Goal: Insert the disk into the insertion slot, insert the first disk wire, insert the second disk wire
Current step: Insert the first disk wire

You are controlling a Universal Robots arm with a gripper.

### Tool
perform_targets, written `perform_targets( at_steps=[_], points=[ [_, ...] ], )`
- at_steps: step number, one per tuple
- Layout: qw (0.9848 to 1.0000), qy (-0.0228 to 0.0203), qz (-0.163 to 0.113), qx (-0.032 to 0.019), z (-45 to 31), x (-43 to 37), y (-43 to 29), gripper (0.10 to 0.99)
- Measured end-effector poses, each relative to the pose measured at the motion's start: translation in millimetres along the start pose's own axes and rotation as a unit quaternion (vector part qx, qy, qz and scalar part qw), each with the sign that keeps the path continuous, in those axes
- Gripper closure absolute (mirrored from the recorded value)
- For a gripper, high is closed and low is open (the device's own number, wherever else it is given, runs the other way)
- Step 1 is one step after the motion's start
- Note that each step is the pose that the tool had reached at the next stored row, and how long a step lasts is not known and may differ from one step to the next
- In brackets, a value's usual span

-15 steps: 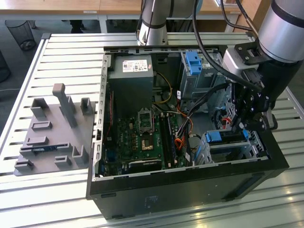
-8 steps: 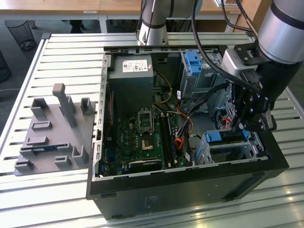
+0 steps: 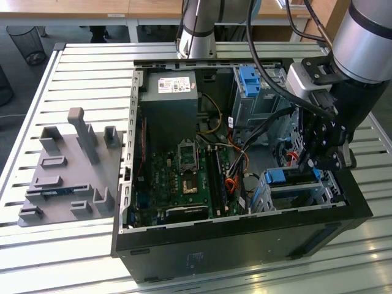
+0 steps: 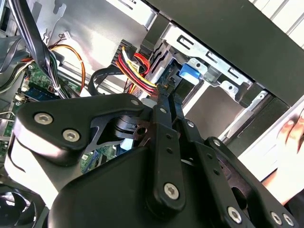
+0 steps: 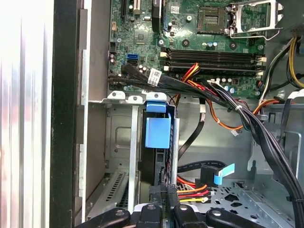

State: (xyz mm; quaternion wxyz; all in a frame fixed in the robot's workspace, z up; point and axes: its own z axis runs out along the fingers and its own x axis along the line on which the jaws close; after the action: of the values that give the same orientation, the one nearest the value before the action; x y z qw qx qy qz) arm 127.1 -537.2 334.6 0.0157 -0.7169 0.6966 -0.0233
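The disk (image 5: 156, 134), edge-on with its bright blue carrier rail, sits inside the insertion slot (image 5: 118, 142), a low silver perforated cage in the case corner nearest the exterior view's right. There the blue rail of the disk (image 3: 285, 176) shows in the insertion slot (image 3: 306, 195). My gripper (image 3: 310, 164) reaches down right at the disk's end. In both wrist views the gripper (image 5: 164, 202) (image 4: 165, 89) has its fingers drawn close together on the plug end of a red-yellow-black disk wire (image 5: 192, 192) (image 4: 135, 66). A second black disk wire with a blue tab (image 5: 216, 173) lies loose beside it.
The open case (image 3: 245, 239) holds a motherboard (image 3: 184, 174), a power supply (image 3: 168, 104) and a taller grey bay with a blue latch (image 3: 248, 79). Black cable bundles (image 5: 247, 118) cross near the cage. A grey fixture plate (image 3: 67, 165) lies at the exterior view's left.
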Motion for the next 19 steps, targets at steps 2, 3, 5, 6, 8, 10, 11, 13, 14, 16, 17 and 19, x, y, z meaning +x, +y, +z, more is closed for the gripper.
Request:
perform_targets(
  at_steps=[2,3,5,6,8,10,11,13,14,16,17,19],
  points=[
    [1.0,0.0002,0.002,0.0,0.1,0.0,0.0,0.922],
    [1.0,0.0003,0.002,0.0,0.1,0.0,0.0,0.922],
    [1.0,0.0005,0.004,-0.0001,0.3,0.0,0.0,0.922],
    [1.0,0.0006,0.005,-0.0001,0.4,0.0,0.0,0.922],
    [1.0,0.0005,0.006,-0.0001,1.1,-0.1,0.0,0.922],
    [1.0,0.0008,0.007,-0.0001,1.6,0.0,0.1,0.922],
    [1.0,0.0008,0.007,-0.0001,1.9,0.0,0.1,0.922],
    [1.0,0.0006,0.008,-0.0001,2.9,-0.1,0.2,0.922],
    [1.0,0.0007,0.008,-0.0001,3.3,-0.1,0.2,0.922],
    [1.0,0.0008,0.009,-0.0001,3.9,-0.1,0.2,0.922],
    [1.0,0.0009,0.009,-0.0001,4.3,-0.1,0.2,0.922],
    [1.0,0.0009,0.009,-0.0001,4.8,-0.1,0.3,0.922]
  ],
)
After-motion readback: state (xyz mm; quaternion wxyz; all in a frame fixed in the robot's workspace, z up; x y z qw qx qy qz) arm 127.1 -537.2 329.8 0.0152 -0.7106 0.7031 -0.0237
